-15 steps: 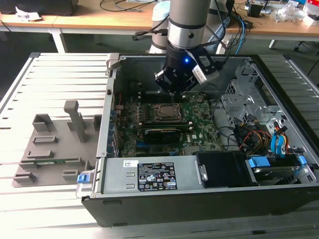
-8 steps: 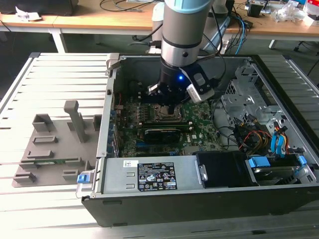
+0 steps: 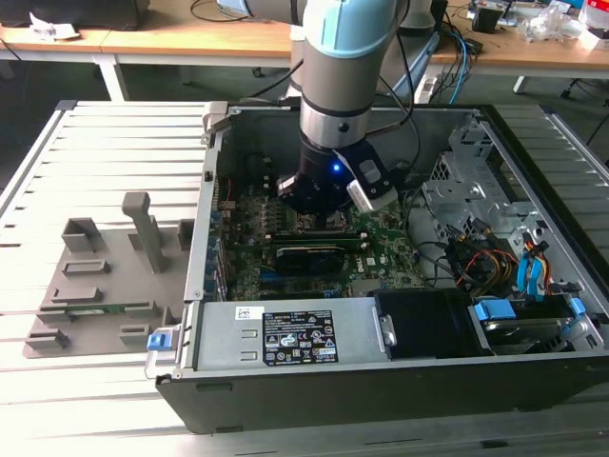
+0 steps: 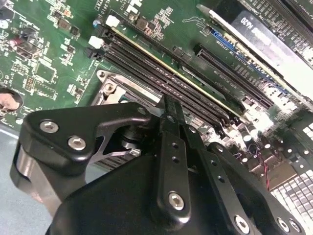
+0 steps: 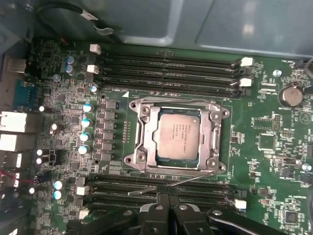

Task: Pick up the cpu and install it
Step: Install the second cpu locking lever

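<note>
The cpu (image 5: pixel 179 137), a small silvery square with a pale rim, lies slightly askew inside the open metal-framed socket (image 5: pixel 142 147) on the green motherboard (image 5: pixel 274 147). My gripper (image 5: pixel 166 196) hangs just above the board with its black fingers (image 4: pixel 168 115) pressed together and nothing between them. Its tips are over the memory slots (image 5: pixel 161 188) beside the socket, apart from the cpu. In the exterior view the gripper (image 3: pixel 322 217) reaches down into the open computer case (image 3: pixel 285 381), and its body covers the socket.
Memory slots (image 5: pixel 166 68) flank the socket on both sides. A black expansion card (image 3: pixel 309 257) lies near the gripper. Cables (image 3: pixel 476 257) and a drive cage (image 3: pixel 466 181) fill the case toward the exterior view's right. A grey fixture tray (image 3: pixel 105 276) sits outside on the exterior view's left.
</note>
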